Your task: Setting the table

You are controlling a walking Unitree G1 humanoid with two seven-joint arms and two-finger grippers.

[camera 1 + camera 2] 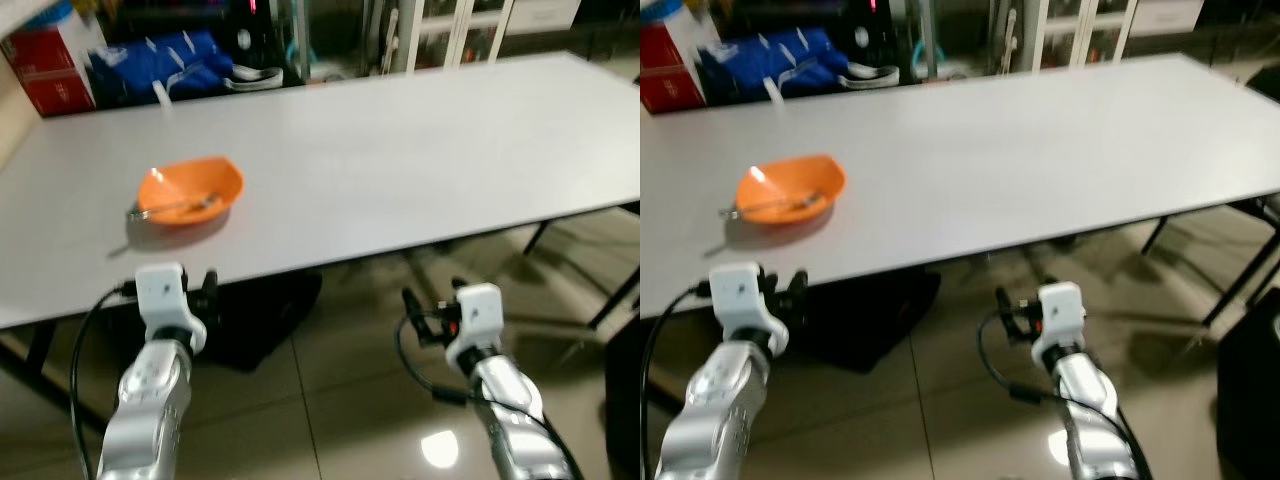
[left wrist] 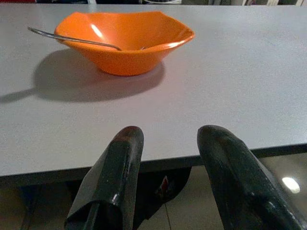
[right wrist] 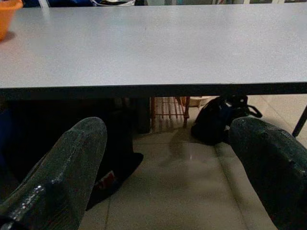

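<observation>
An orange bowl (image 1: 190, 190) with a metal spoon (image 1: 175, 207) resting in it sits on the left part of the long grey table (image 1: 400, 170). My left gripper (image 1: 205, 288) is held at the table's front edge, just short of the bowl. In the left wrist view its fingers (image 2: 124, 158) stand open and hold nothing, with the bowl (image 2: 127, 40) straight ahead. Further right, my right gripper (image 1: 425, 322) hangs below the table's edge, open wide and holding nothing (image 3: 168, 143).
A red box (image 1: 50, 70) and a blue bag (image 1: 160, 55) lie beyond the table's far left end. A black bag (image 1: 270, 320) sits on the tiled floor under the table. Black table legs (image 1: 610, 300) stand at the right, cabinets behind.
</observation>
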